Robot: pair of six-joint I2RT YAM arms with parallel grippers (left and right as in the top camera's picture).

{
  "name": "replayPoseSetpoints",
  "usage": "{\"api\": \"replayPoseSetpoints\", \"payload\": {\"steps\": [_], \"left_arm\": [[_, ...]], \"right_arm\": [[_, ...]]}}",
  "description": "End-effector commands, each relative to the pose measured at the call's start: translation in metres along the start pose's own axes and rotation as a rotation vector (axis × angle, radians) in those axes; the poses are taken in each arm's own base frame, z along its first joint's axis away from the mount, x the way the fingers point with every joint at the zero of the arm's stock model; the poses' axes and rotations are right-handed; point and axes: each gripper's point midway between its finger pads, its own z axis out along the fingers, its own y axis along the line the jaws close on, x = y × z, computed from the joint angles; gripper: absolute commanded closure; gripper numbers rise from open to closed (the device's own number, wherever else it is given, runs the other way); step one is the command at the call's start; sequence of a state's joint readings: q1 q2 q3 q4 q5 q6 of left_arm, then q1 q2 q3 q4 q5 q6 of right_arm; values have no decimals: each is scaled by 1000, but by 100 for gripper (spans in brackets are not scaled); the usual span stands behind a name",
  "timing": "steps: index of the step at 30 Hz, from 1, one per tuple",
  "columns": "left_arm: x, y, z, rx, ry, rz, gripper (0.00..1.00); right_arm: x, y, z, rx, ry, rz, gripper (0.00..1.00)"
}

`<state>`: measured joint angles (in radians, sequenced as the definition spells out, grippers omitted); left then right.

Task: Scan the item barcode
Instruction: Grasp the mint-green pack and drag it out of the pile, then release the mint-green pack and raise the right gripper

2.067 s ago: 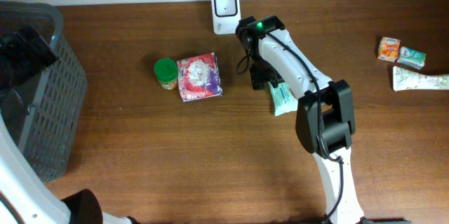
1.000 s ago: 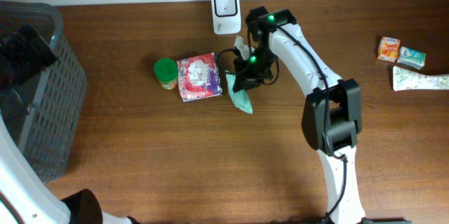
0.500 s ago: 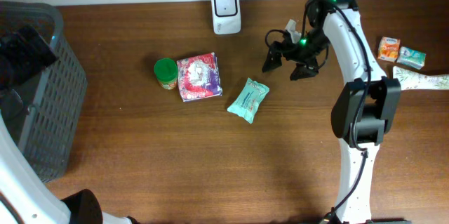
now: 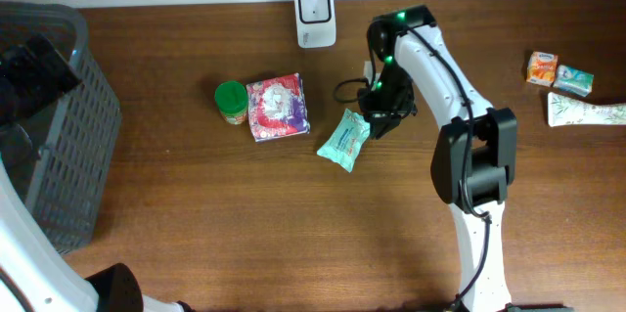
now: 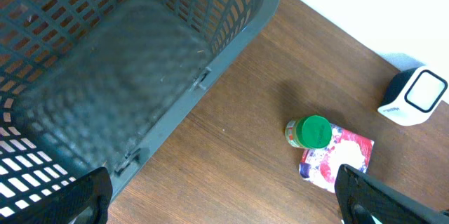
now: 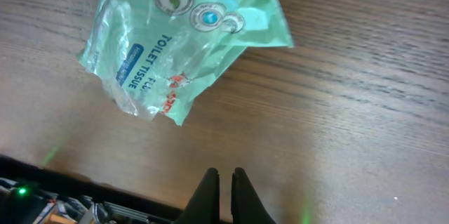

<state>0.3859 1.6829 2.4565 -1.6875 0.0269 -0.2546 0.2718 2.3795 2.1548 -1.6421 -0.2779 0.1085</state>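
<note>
The toilet tissue pack (image 4: 344, 140) lies flat on the bench (image 4: 245, 224), just beside my right pincer (image 6: 225, 173), which is clenched on nothing. The pack looks light, soft and slippery in its film; I would pinch one crimped end.

The wooden table (image 4: 245, 214) bears a scanner (image 4: 315, 3) at 12 o'clock, a basket (image 4: 68, 136) at 9, and an orange box (image 4: 543, 67), teal box (image 4: 575, 80) and tube (image 4: 585, 111) at 2. A jar (image 4: 231, 101), red packet (image 4: 278, 107) and tissue pack (image 4: 345, 139) lie near centre.
</note>
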Motion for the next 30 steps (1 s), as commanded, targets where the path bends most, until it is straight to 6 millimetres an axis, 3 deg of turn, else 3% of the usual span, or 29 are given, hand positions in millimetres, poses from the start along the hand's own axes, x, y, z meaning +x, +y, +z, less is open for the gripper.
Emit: {"api": "replayPoseSetpoints", "payload": {"steps": [1,7,9,10,11,16,22,24,27,28,30], "left_arm": [[0,1,-3,2,-5,-13,1],[0,1,-3,2,-5,-12,1],[0,1,-3,2,-5,-13,1],[0,1,-3,2,-5,-13,1],[0,1,-3,2,-5,-13,1],[0,1,-3,2,-5,-13,1],[0,1,-3,2,-5,-13,1],[0,1,-3,2,-5,-13,1],[0,1,-3,2,-5,-13,1],[0,1,-3,2,-5,-13,1],[0,1,-3,2,-5,-13,1]], "right_arm": [[4,7,13,33,8,-29,96],[-16,5,30,26,-53,-45,93],[-28,-7,36,83,-97,-21,86],[-35,-13,38,116,-126,6,87],[-49,-12,39,108,-180,-7,96],[-96,-1,26,74,-377,-52,96],[-79,2,8,80,-325,-40,94],[-73,7,-11,79,-326,-40,86],[-58,21,-65,73,-370,-50,71],[-54,23,-77,71,-384,-52,62],[-52,19,-89,70,-401,-51,30]]}}
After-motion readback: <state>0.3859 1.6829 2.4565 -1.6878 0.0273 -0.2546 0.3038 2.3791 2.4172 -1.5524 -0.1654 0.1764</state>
